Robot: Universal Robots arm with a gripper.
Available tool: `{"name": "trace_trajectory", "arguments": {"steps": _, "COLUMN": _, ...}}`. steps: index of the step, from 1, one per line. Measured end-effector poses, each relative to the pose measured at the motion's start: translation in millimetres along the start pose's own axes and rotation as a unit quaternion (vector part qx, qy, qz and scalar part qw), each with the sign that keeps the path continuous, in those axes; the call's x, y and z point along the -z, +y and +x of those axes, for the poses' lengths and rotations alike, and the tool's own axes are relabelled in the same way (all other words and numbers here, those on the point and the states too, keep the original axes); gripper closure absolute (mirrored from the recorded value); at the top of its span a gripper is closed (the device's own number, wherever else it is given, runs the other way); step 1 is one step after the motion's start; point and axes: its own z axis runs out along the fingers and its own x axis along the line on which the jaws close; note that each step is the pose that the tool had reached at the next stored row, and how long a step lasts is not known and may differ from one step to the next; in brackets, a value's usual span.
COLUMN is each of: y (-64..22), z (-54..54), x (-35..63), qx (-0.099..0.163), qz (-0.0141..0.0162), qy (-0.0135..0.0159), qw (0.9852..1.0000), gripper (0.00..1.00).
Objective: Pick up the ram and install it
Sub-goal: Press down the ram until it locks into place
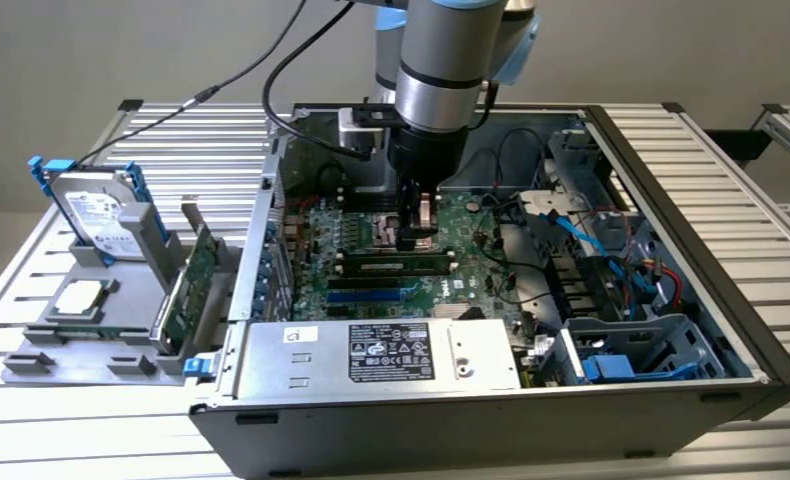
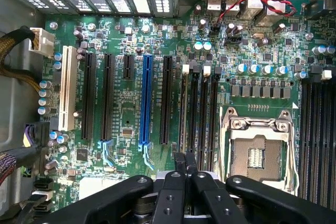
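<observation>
Inside the open computer case (image 1: 715,300), the claw (image 1: 419,232) hangs pressed together over the green motherboard (image 2: 126,114), near the memory slots (image 2: 198,114)

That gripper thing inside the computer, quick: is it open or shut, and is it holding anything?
Gripper: jaws shut, pressed together above the motherboard next to its memory slots; no ram stick or anything else can be made out between them.

My hand (image 1: 419,232) hangs closed over the motherboard (image 1: 368,262) inside the open computer case (image 1: 662,300), just above the ram (image 1: 398,265) lying in its slot.
</observation>
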Motion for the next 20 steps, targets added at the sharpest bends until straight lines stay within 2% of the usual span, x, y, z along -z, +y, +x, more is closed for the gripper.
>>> {"name": "trace_trajectory", "arguments": {"steps": 4, "y": 0.2, "z": 0.0, "x": -1.1, "qx": 0.000, "qz": 0.0000, "qy": 0.0000, "qw": 1.0000, "gripper": 0.89}}
{"name": "trace_trajectory", "arguments": {"steps": 8, "y": 3.2, "z": -0.4, "x": -8.0, "qx": 0.000, "qz": 0.0006, "qy": 0.0001, "qw": 1.0000, "gripper": 0.89}}
{"name": "trace_trajectory", "arguments": {"steps": 15, "y": 2.8, "z": -0.7, "x": -18.0, "qx": 0.000, "qz": 0.0006, "qy": 0.0002, "qw": 1.0000, "gripper": 0.89}}
{"name": "trace_trajectory", "arguments": {"steps": 17, "y": 2.8, "z": -0.7, "x": -21.2, "qx": 0.000, "qz": 0.0003, "qy": 0.0014, "qw": 1.0000, "gripper": 0.89}}
{"name": "trace_trajectory", "arguments": {"steps": 20, "y": 2.8, "z": -1.1, "x": -24.1, "qx": 0.000, "qz": 0.0005, "qy": 0.0016, "qw": 1.0000, "gripper": 0.89}}
